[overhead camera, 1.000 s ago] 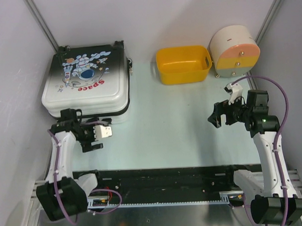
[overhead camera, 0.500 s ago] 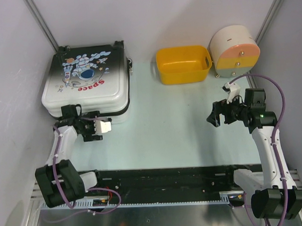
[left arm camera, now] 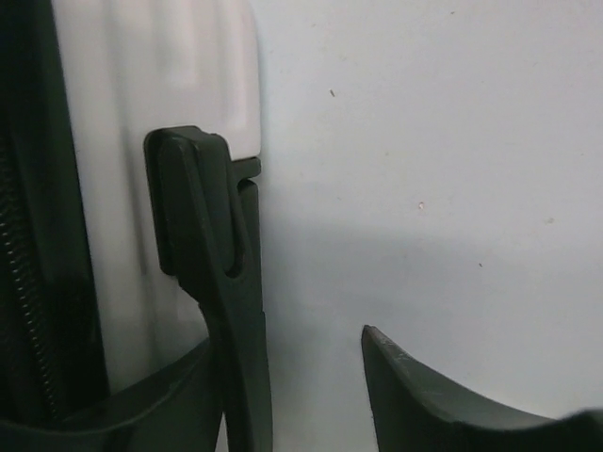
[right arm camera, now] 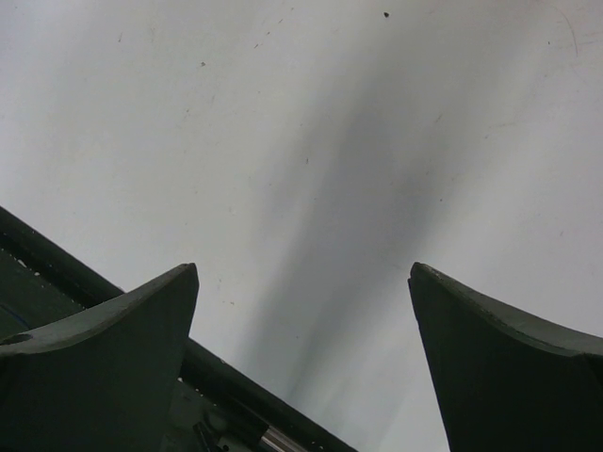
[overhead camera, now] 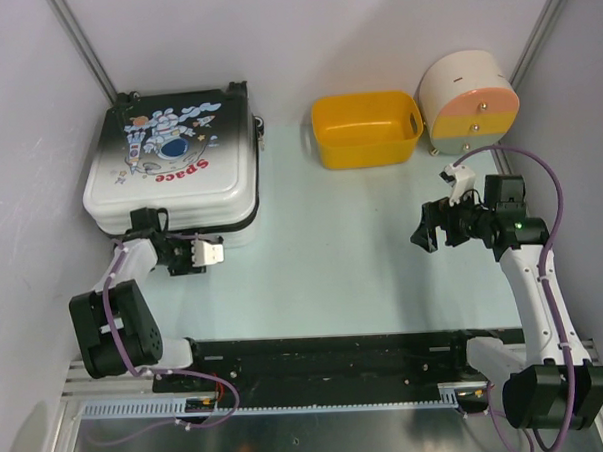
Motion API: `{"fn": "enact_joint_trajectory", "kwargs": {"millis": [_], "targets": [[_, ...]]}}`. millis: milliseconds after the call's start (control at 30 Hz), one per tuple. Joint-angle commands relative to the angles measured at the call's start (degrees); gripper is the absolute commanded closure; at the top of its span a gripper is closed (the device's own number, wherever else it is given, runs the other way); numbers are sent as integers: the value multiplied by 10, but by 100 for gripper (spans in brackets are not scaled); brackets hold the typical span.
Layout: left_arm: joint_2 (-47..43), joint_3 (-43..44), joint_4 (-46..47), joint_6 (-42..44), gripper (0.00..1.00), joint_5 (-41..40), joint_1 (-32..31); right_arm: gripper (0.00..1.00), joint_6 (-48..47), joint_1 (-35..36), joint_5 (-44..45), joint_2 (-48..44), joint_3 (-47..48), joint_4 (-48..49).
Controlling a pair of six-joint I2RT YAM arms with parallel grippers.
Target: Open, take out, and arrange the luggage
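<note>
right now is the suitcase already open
No, the luggage lies flat and closed, its astronaut-printed shell facing up with no lining showing.

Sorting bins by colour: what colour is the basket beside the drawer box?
The basket is yellow; the top view shows it best.

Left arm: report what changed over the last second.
The left gripper moved away from the bases, up to the near edge of the suitcase, one finger now beside its shell; nothing gripped. The right gripper barely shifted, open above the table. Suitcase, yellow basket and round drawer box stayed put.
</note>
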Motion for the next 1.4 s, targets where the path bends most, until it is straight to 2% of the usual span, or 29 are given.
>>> {"fn": "enact_joint_trajectory", "kwargs": {"millis": [0,33,100,133,167,333,533,567,633,667,800,833,867,1067,1167,1267,1333,1367], "targets": [[10,-7,27,39,43,6,-3,0,-10,4,-1,3,14,16],[5,-16,27,32,48,6,-13,0,-10,4,-1,4,14,16],[-26,-33,26,30,64,0,-23,0,-9,4,0,4,13,17],[-40,-57,26,34,77,-5,-37,0,-8,4,-2,3,14,16],[-79,-71,24,40,98,-8,-42,0,-7,3,-2,3,14,15],[-214,-159,-20,88,100,23,-57,0,-5,6,-3,-1,14,10],[-294,-168,-131,99,100,27,-63,0,-5,9,-6,-5,14,8],[-302,-166,-156,104,94,26,-63,0,-5,10,-9,-6,14,8],[-334,-154,-174,89,74,42,-66,0,-5,10,-11,-6,14,8],[-345,-147,-191,78,55,49,-67,0,-5,10,-11,-5,14,7],[-396,-103,-265,69,37,51,-103,0,-6,13,-13,-4,14,8],[-414,-98,-284,70,24,50,-111,0,-6,14,-16,-3,14,8],[-422,-92,-316,69,19,51,-118,0,-7,16,-18,-3,14,8],[-468,-32,-389,33,17,105,-144,0,-16,44,-12,3,14,5],[-468,21,-418,0,17,163,-160,0,-15,55,-4,6,13,14],[-440,96,-420,-103,17,222,-168,0,-6,65,-2,12,14,37],[-381,174,-419,-198,17,261,-173,0,8,71,3,18,14,70],[-356,205,-419,-274,17,275,-173,0,13,77,6,27,14,82]]}}
